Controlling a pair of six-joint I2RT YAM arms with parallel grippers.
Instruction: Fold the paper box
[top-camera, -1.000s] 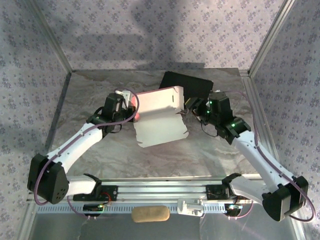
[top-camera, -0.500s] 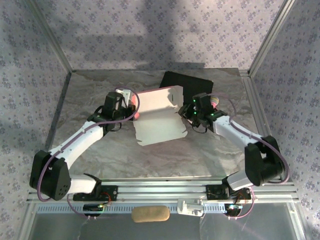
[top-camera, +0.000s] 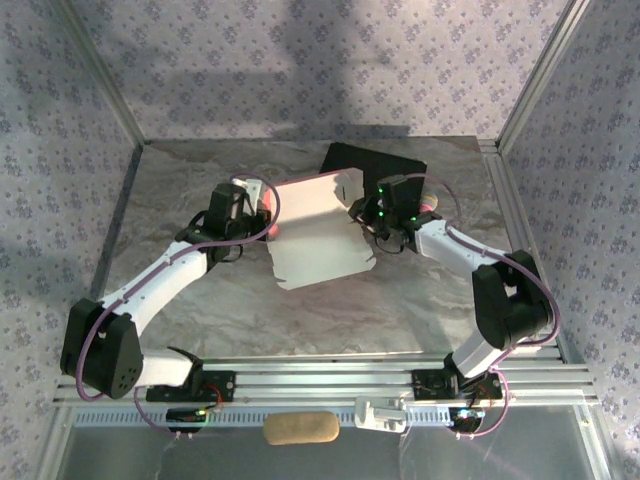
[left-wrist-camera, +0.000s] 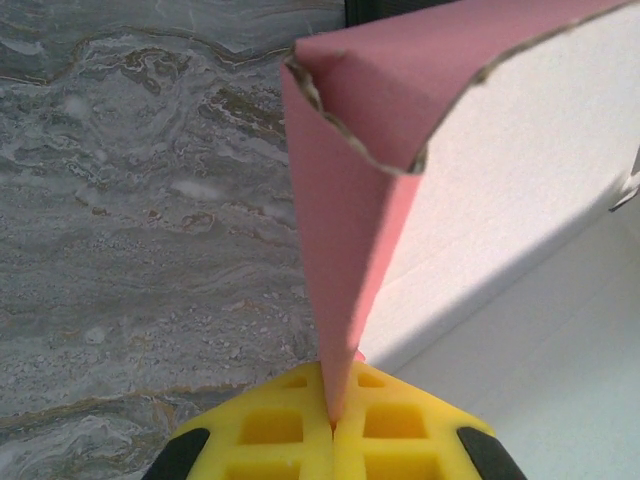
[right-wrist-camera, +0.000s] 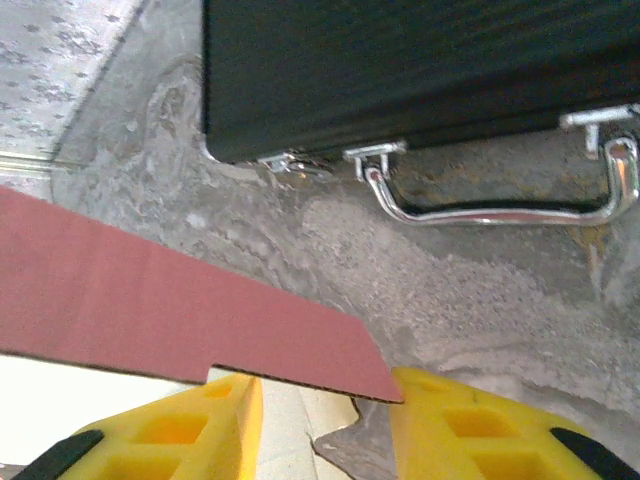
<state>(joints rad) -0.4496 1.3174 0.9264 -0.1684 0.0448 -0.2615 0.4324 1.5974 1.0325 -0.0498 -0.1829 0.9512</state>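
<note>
The paper box (top-camera: 318, 240) lies mid-table as a partly folded salmon-pink sheet, pale inside up, with its back panel raised. My left gripper (top-camera: 264, 216) is at its left edge. In the left wrist view its yellow fingers (left-wrist-camera: 270, 430) are shut on an upright pink flap of the paper box (left-wrist-camera: 350, 200). My right gripper (top-camera: 362, 212) is at the box's right edge. In the right wrist view my right gripper (right-wrist-camera: 325, 420) is open, and a pink flap of the paper box (right-wrist-camera: 150, 310) lies across the gap, its corner touching the right finger (right-wrist-camera: 470, 430).
A black hard case (top-camera: 375, 163) with metal latches and a handle (right-wrist-camera: 500, 210) lies just behind the box and my right gripper. A small pink object (top-camera: 430, 204) sits by the right wrist. Metal frame posts and patterned walls close in the table.
My right arm has swung left from the case to the box's right edge, with its elbow folding back, and its jaws have narrowed a little. The left gripper has stayed put, but the box's back panel has tipped back and its right end flap has opened out.
</note>
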